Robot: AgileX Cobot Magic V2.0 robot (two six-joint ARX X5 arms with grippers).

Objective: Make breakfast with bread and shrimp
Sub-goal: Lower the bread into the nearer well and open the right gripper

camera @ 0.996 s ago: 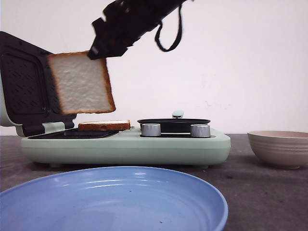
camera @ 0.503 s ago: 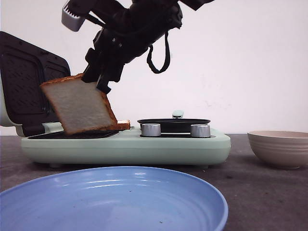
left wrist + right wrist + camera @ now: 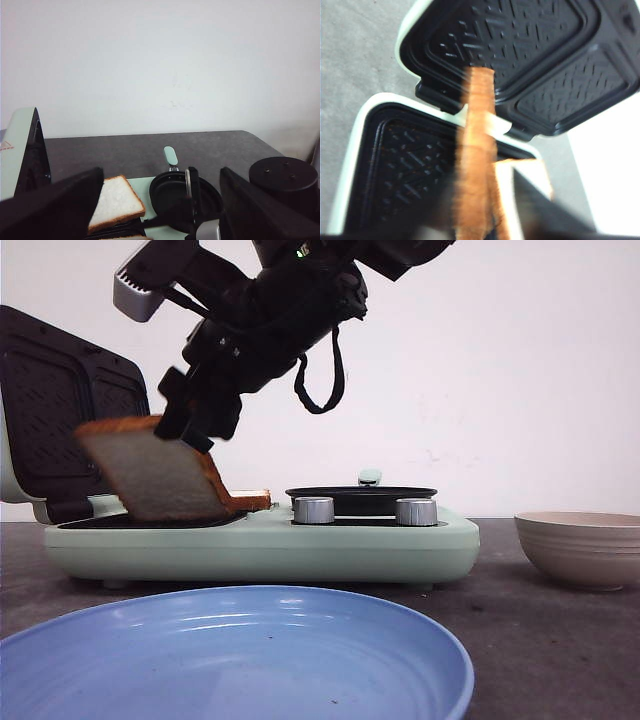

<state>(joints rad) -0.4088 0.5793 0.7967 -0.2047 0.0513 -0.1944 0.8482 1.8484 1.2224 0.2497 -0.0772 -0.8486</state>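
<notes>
My right gripper (image 3: 190,425) is shut on one bread slice (image 3: 155,475) by its top crust. The slice hangs tilted, with its lower edge at the left cooking plate of the mint-green sandwich maker (image 3: 260,540). In the right wrist view the gripper (image 3: 480,220) holds that slice edge-on (image 3: 477,165) over the ridged black plate. The other bread slice (image 3: 250,500) lies flat on the plate just behind it; it also shows in the left wrist view (image 3: 117,200). My left gripper (image 3: 160,220) is open and empty, raised in front of the maker. No shrimp is in view.
The maker's black lid (image 3: 60,430) stands open at the left. A small black pan (image 3: 360,498) sits on its right half above two metal knobs (image 3: 314,509). A blue plate (image 3: 230,650) lies in front. A beige bowl (image 3: 580,545) stands at the right.
My right gripper has come down and to the left with the bread slice. The slice has tipped from upright to slanted, and its lower edge has reached the plate.
</notes>
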